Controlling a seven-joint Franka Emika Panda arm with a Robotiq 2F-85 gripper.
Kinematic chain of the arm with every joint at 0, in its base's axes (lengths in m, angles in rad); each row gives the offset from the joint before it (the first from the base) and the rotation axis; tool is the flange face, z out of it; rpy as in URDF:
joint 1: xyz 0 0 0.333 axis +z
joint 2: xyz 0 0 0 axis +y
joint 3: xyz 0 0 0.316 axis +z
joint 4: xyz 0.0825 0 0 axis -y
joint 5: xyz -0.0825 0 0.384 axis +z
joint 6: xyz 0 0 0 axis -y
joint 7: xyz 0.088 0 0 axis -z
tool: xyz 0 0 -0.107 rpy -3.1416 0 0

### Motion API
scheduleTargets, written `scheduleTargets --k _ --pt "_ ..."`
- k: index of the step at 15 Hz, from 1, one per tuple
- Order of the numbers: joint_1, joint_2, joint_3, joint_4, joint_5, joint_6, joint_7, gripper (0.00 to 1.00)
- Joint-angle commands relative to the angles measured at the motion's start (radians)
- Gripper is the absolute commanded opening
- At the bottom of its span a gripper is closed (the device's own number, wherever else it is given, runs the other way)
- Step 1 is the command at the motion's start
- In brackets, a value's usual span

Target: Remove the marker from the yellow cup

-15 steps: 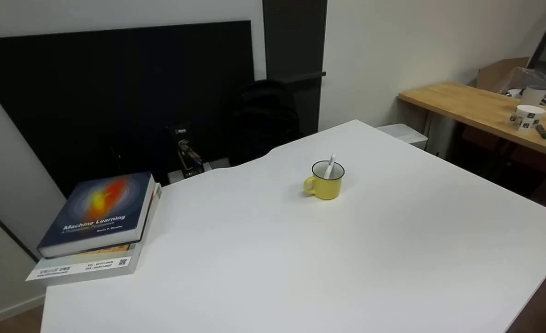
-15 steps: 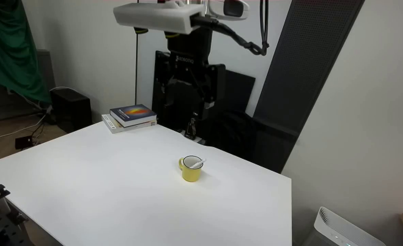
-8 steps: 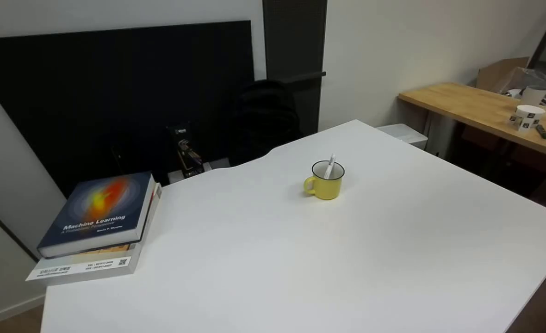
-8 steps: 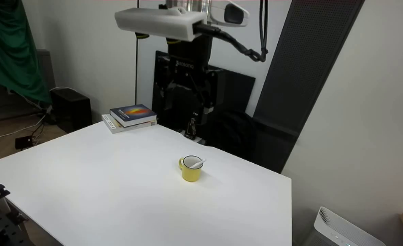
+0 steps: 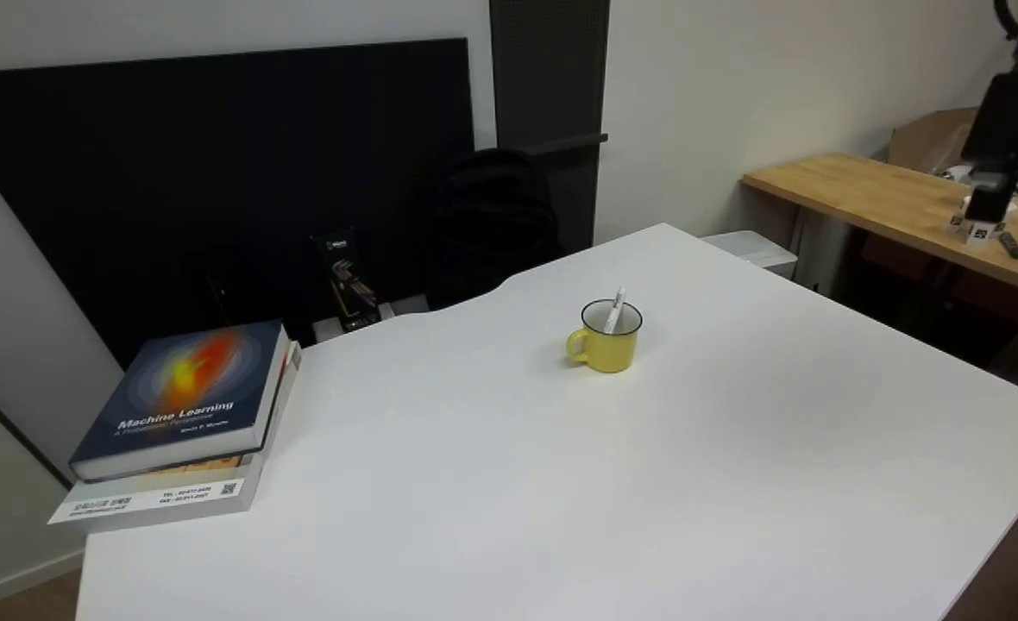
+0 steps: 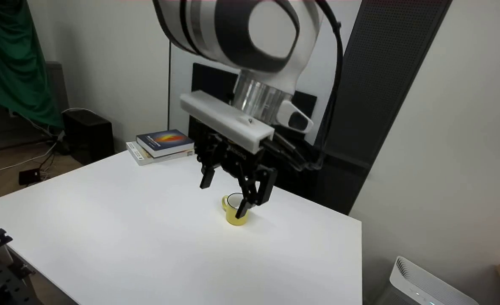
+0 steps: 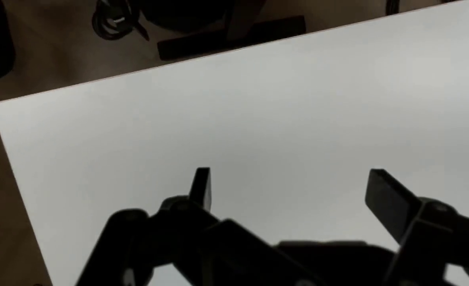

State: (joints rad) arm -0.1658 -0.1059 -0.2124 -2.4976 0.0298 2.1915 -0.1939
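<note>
Extraction is being awaited; nothing is being gripped.
The Robotiq gripper [image 7: 290, 171] is being held above the white table [image 7: 258, 111], its jaws being spread wide with only air between them. The white marker [image 5: 615, 311] is being propped at a tilt inside the yellow mug [image 5: 610, 352], its upper end being exposed above the rim. The mug is being supported upright, well apart from the gripper. Final approach, grasp and lift-out are being judged outstanding.
</note>
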Motion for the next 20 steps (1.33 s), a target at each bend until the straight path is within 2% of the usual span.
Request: scheduleTargets --k 1,4,8,12,20 --pt "-0.007 0.256 -0.005 0.176 0.118 -0.002 -0.051 1.00" --pt "-0.030 0.406 0.028 0.291 0.205 0.034 -0.058 1.00" --pt "-0.069 0.582 0.091 0.447 0.262 0.070 -0.099 1.00" --pt "-0.106 0.746 0.154 0.634 0.265 0.059 -0.121 1.00" --pt "-0.124 1.031 0.219 1.049 0.236 -0.012 -0.090 1.00"
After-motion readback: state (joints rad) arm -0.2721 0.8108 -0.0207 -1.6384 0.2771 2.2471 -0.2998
